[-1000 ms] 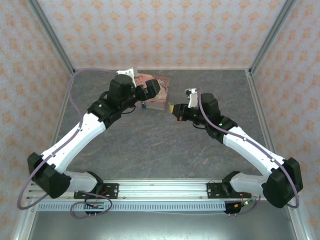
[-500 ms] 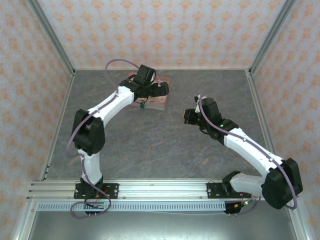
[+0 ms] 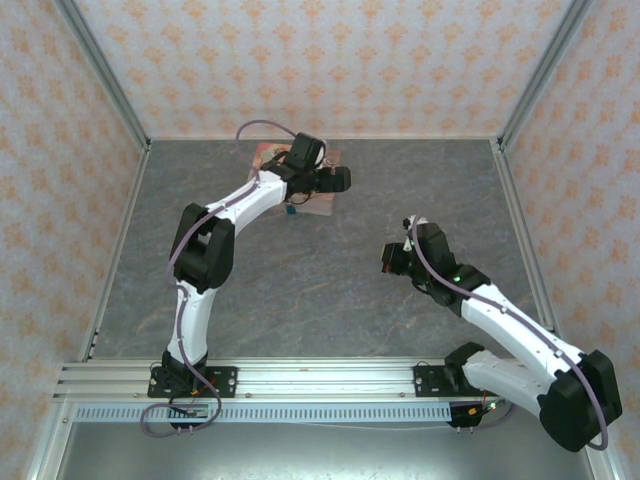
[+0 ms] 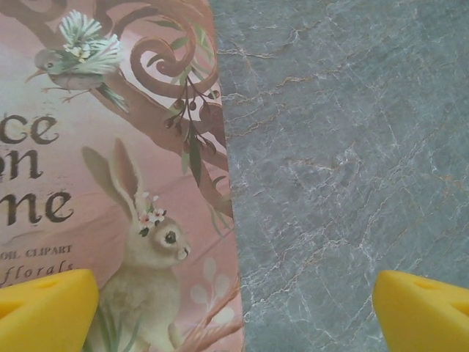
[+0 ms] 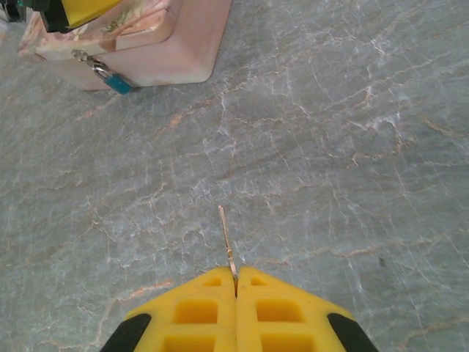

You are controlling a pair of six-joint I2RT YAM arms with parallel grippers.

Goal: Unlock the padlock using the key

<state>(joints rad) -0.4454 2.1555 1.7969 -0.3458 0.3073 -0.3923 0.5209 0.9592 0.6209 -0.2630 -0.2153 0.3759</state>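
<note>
Bright, even, diffuse light; faint soft shadows; close foreground corners perhaps slightly blurred.

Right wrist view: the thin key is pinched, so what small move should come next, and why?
Probably ease the right hand forward and left toward the small teal padlock hanging on the pink picture-printed tin: the thin metal key juts from that shut hand, well apart from the padlock.
</note>
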